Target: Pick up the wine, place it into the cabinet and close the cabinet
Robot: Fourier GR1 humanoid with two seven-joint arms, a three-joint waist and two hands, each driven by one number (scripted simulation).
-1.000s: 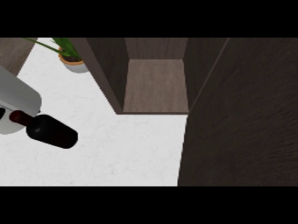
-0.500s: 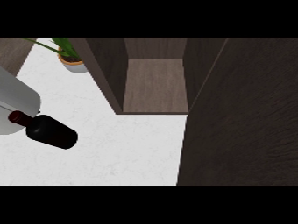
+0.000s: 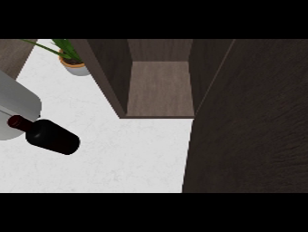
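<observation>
Here, wine bottle (image 3: 51, 137) beside a light grey object (hand hidden, bottle not grasped): grasp the bottle first, then enter the open cabinet (image 3: 159, 90) base-first, clearing its door (image 3: 263, 122).

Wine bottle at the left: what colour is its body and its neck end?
The wine bottle has a black body and a dark red neck end, seen in the head view.

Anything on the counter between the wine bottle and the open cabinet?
No. In the head view only bare white counter lies between the wine bottle and the open cabinet.
</observation>
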